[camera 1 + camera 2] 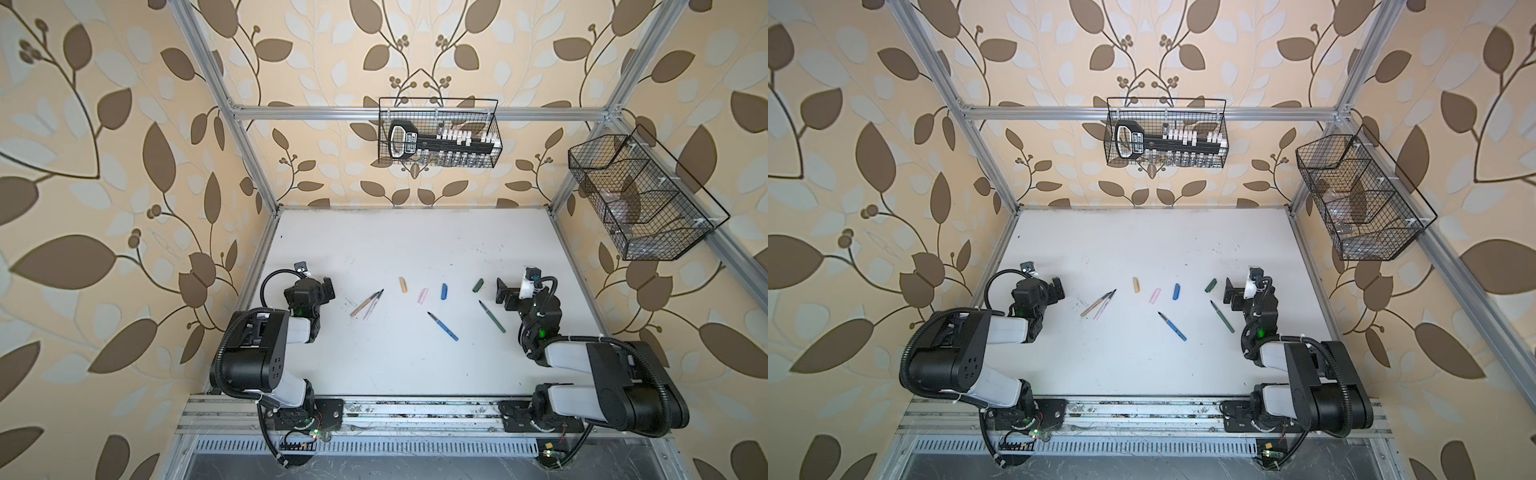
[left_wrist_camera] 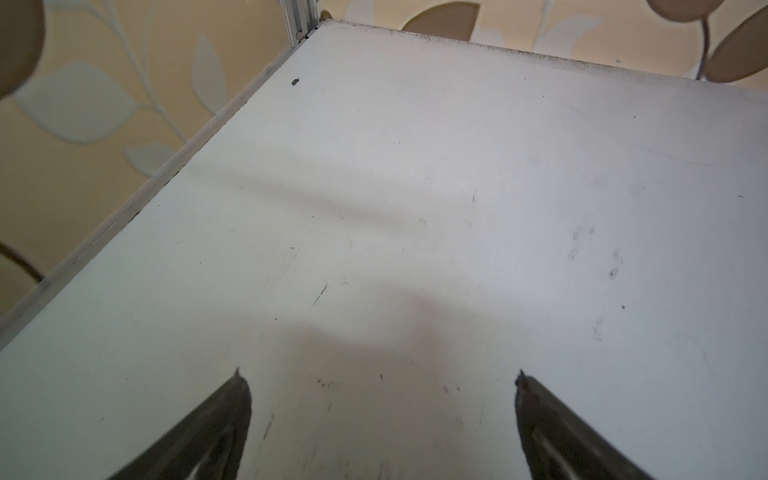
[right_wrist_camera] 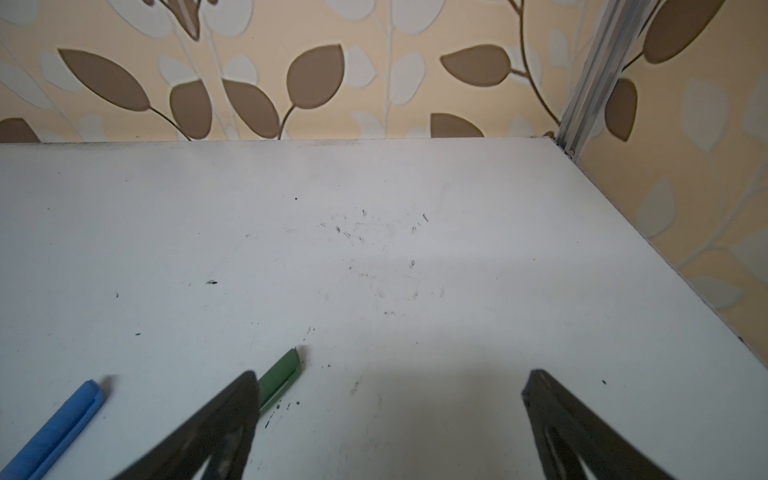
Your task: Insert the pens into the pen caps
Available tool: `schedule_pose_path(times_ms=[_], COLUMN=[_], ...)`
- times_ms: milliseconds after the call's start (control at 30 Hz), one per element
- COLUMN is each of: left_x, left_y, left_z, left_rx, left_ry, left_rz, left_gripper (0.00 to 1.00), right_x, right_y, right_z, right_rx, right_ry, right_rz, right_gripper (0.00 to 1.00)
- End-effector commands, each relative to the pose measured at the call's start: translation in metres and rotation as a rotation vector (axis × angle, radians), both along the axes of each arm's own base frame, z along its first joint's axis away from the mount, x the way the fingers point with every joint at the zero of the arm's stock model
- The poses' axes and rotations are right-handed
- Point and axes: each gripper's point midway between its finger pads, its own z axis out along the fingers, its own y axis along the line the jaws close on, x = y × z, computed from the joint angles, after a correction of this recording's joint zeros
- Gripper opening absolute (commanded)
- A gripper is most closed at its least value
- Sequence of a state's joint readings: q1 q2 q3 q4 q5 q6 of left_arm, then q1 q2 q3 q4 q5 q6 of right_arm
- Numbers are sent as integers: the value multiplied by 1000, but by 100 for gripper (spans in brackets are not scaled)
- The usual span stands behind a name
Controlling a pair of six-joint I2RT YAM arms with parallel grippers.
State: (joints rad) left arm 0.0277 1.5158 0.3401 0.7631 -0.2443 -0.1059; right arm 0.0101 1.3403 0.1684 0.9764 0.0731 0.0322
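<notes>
Left hand: we see the left hand (image 1: 328, 288) released, jaws spread wide with nothing between them, at the left side of the surface (image 1: 395, 249).
Right hand: the right hand (image 1: 503, 293) is also released and grasps nothing; it sits at the right side.
Tan and pink pens: the tan pen (image 1: 358, 311) and pink pen (image 1: 369, 313) lie side by side near the left hand, so close that we cannot tell whether they touch; both dark tips point toward the far middle.
Blue pen: the blue pen (image 1: 444, 327) lies flat near the middle, tip toward the far left, well apart from both hands.
Green pen: the green pen (image 1: 492, 316) lies flat between the blue pen and the right hand, tip toward the far side.
Caps: 4 caps lie in a loose row beyond the pens, each apart from the next. Left to right they are the tan cap (image 1: 402, 284), pink cap (image 1: 422, 295), blue cap (image 1: 444, 291) and green cap (image 1: 478, 284).
Nearest cap: the green cap lies just beside the right hand (in the right wrist view a finger hides part of it).
Task state: all 4 pens are bare.
</notes>
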Motion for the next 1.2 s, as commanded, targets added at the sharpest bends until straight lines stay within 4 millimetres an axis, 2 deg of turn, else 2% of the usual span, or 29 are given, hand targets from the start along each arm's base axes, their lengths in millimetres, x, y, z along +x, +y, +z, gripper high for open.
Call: schedule_pose_path(times_ms=[0, 300, 533, 567, 633, 733, 867, 967, 1033, 1167], left_x=[9, 9, 9, 13, 17, 21, 19, 14, 7, -11], left_y=[6, 6, 6, 7, 5, 3, -19, -52, -75, -103], left_z=[20, 20, 23, 31, 42, 64, 102, 126, 136, 147], left_rx=[10, 9, 11, 21, 11, -19, -160, -298, -365, -400], left_ry=[-57, -55, -68, -87, -14, 40, 2, -42, -63, -88], left_rz=[27, 24, 22, 25, 20, 20, -56, -190, -268, -326], left_gripper=[99, 99, 99, 99, 99, 99, 99, 99, 99, 99], right_x=[7, 8, 13, 17, 24, 24, 8, -8, -20, -38], right_y=[1, 0, -1, 0, 1, 14, 35, 52, 62, 77], right_z=[10, 10, 17, 22, 27, 30, 27, 23, 20, 14], right_rx=[-15, -16, -22, -23, -2, 17, 25, 24, -1, 23], right_ry=[-27, -24, 4, 34, 107, 208, 373, 493, 565, 666], right_rz=[13, 11, -4, -5, -4, 38, 78, 105, 113, 152], right_gripper=[100, 100, 90, 89, 89, 89, 85, 83, 83, 83])
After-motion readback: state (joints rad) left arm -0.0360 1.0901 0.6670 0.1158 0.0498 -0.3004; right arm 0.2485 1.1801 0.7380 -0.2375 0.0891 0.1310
